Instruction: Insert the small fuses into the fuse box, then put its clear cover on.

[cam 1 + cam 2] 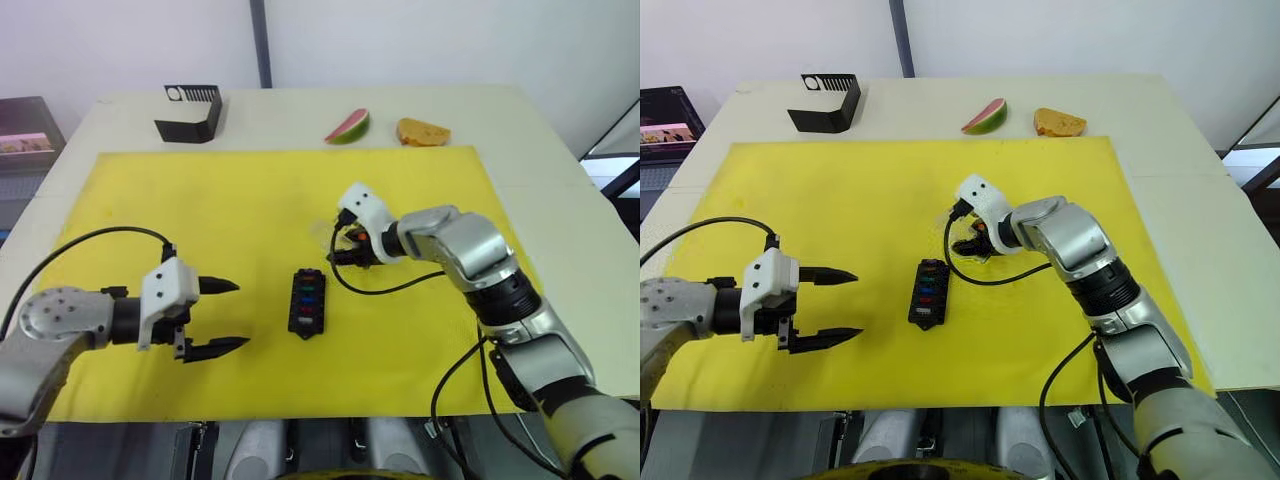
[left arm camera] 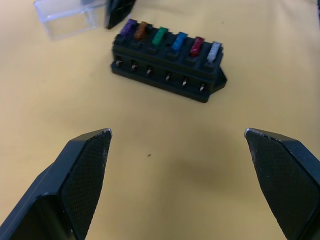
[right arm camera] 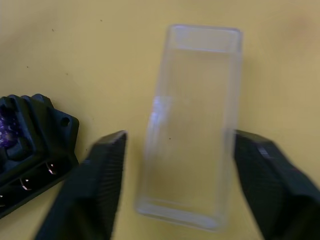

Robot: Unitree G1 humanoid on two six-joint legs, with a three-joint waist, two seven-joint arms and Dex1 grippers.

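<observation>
The black fuse box [image 1: 307, 302] lies mid-mat with several small fuses [image 2: 178, 41] standing in its top row: purple, orange, green, blue, red and grey. My left gripper [image 1: 222, 315] hovers open to the box's left, pointing at it, nothing between its fingers [image 2: 87, 165]. The clear cover [image 3: 192, 125] lies flat on the mat just beyond the box's far end. My right gripper [image 1: 345, 250] is low over it, open, one finger [image 3: 102, 185] on each long side of the cover. Whether the pads touch it I cannot tell.
A yellow mat [image 1: 250, 200] covers most of the white table. At the back stand a black slotted stand [image 1: 190, 112], a watermelon slice [image 1: 348, 127] and an orange bread-like wedge [image 1: 422, 132]. A cable loops from the right wrist onto the mat [image 1: 385, 292].
</observation>
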